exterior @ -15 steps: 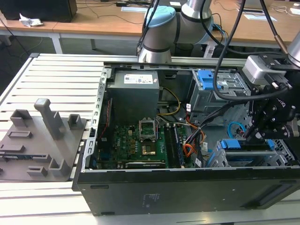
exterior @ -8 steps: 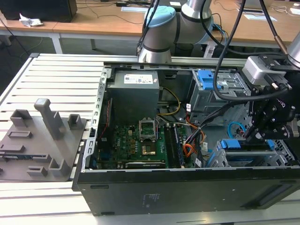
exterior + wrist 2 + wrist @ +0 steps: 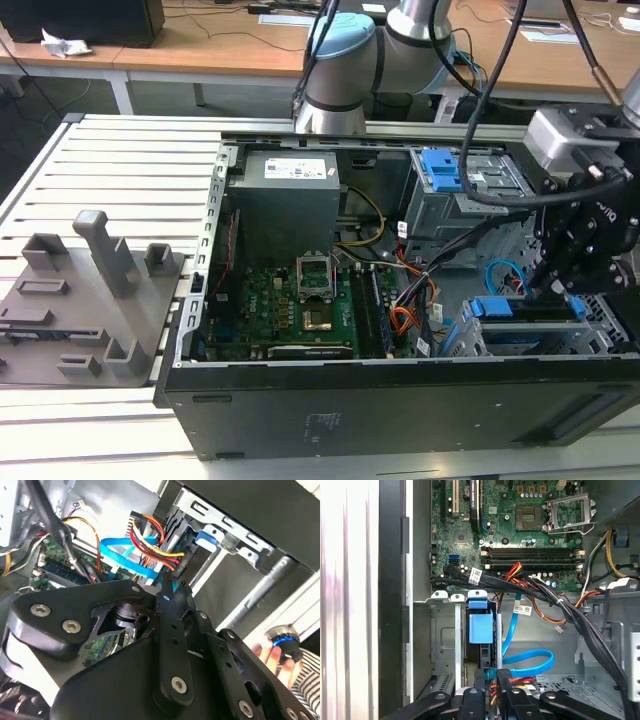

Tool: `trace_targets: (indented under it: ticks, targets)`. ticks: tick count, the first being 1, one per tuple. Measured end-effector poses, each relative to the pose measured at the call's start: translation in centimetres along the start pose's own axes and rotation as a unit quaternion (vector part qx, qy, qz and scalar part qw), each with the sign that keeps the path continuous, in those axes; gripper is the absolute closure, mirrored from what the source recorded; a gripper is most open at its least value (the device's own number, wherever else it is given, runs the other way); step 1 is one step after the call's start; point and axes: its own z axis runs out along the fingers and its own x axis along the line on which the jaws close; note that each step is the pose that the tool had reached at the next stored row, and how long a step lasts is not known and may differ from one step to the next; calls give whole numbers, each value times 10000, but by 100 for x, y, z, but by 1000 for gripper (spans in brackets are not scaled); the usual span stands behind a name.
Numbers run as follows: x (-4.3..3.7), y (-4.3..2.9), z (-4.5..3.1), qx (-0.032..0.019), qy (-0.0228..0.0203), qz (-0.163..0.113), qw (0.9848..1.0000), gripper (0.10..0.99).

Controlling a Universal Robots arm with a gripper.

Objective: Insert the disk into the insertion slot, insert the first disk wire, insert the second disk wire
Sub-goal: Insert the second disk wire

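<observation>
One open desktop computer case lies on its side on a slatted workbench in the exterior view. Going from that view's left to its right: grey plastic holders stand on the bench outside the case; inside come the green motherboard, then a bundle of black, orange and yellow cables, then two metal drive cages. The farther, larger cage carries a bare blue plastic clip. The nearer cage holds the insertion slot, and the disk, in its blue caddy, appears seated in it, so the first step looks done. The black gripper hangs directly over the disk's end. In the first wrist view the gripper is at a blue ribbon wire and a connector with red and yellow leads, just beside the blue caddy tab. The fingers seem close together there, perhaps on a connector, but I cannot tell for certain what they clamp. Judging from this, the wire steps are under way; whether either wire is fully plugged in is hidden. In the second wrist view, a person's hand shows at the edge.
</observation>
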Motion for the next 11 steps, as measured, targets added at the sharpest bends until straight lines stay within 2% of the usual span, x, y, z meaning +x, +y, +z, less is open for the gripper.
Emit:
trace_targets:
  ticks: [1, 2, 3, 4, 11]
  targets:
    - [-13, 4, -96, 0, 3, 1, 10000, 847]
    - [-18, 9, -215, 0, 3, 0, 10000, 929]
    - [-18, 10, -263, 0, 4, 0, 10000, 980]
    - [-17, 12, -292, 0, 3, 0, 10000, 980]
    - [-16, 13, -308, 0, 3, 0, 10000, 980]
